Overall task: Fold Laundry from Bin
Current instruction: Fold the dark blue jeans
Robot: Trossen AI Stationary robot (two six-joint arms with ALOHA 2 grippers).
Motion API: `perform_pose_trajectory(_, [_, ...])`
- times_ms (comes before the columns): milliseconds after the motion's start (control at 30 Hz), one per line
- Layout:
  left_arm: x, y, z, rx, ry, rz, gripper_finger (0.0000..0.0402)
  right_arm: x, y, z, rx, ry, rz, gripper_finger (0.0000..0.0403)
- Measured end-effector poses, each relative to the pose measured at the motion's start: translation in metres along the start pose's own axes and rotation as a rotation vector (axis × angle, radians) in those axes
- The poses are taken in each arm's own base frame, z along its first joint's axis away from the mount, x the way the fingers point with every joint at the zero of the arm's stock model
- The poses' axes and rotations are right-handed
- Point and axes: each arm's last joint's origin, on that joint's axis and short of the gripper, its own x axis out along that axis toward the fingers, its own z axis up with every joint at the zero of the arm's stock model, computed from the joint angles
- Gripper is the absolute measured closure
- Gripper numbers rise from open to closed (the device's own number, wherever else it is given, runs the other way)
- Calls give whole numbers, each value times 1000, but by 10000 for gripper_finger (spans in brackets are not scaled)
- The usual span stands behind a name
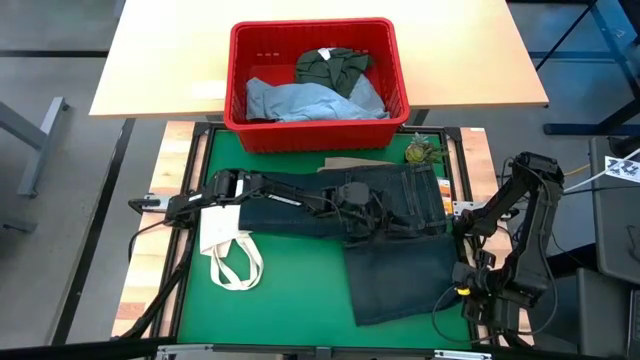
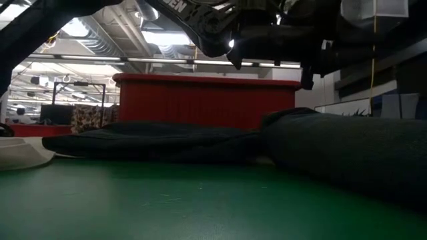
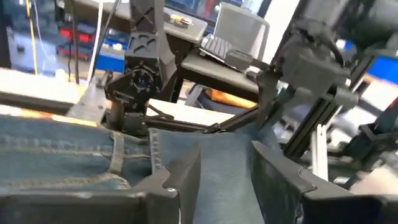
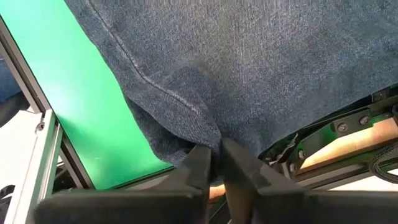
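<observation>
While right claw [image 4: 217, 163] pinches dark jeans [image 1: 400, 270] | no label legible

You are looking at a robotics lab or industrial workshop: exposed ceiling ducts [image 2: 100, 40] and strip lights are showing overhead, a green work mat [image 1: 290, 300] is sitting in a metal frame [image 1: 195, 180], and a laptop [image 3: 221, 46] is lying on a bench behind.

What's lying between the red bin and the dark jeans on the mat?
In the high view, a beige garment edge lies between the red plastic bin and the dark navy jeans, on the green mat.
</observation>
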Motion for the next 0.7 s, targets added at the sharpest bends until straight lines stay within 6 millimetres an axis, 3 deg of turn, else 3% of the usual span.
perform_pose_trajectory(367, [-23,13,35,85,53,31,279,0,-2,0,16,9,-17,217])
perform_pose_trajectory(533, [-38,11,51,170,138,51,279,-1,-6,-3,18,117,-73,197])
perform_pose_trajectory(700, [-47,1,47,198,301,44,279,-9,-9,-3,16,147,-113,199])
